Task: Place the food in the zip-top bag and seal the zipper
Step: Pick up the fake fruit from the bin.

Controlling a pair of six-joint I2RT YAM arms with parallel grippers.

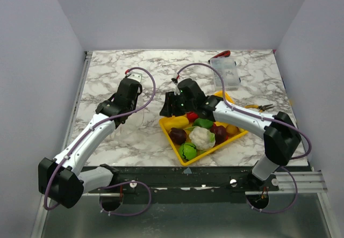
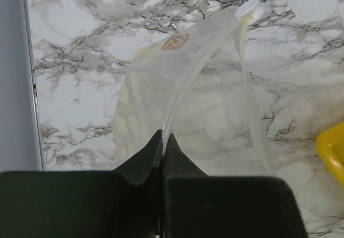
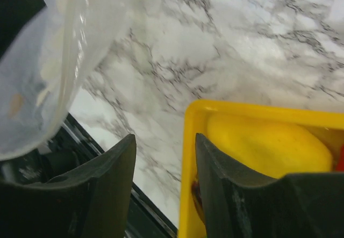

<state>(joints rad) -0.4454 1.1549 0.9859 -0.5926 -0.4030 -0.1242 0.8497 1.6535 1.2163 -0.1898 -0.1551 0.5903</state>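
Note:
The zip-top bag (image 2: 188,87) hangs clear and floppy in the left wrist view, with pale dots and a small orange mark. My left gripper (image 2: 164,137) is shut on the rim of its open mouth. The zipper strip (image 2: 244,77) runs down from a white tab (image 2: 250,8). The bag (image 3: 48,60) also shows at the upper left of the right wrist view. My right gripper (image 3: 164,141) stands open over the corner of the yellow tray (image 3: 192,141), with nothing held. The food lies in the tray (image 1: 185,160): a thick yellow piece, a cauliflower (image 1: 201,137), a green piece (image 1: 188,151), a purple piece (image 1: 177,135) and a red pepper (image 1: 192,116).
A rigid clear compartment box (image 1: 226,72) stands at the back right. Yellow-handled pliers (image 1: 258,107) lie right of the tray. A metal rail (image 1: 80,87) borders the marble table on the left. Purple cables loop over both arms.

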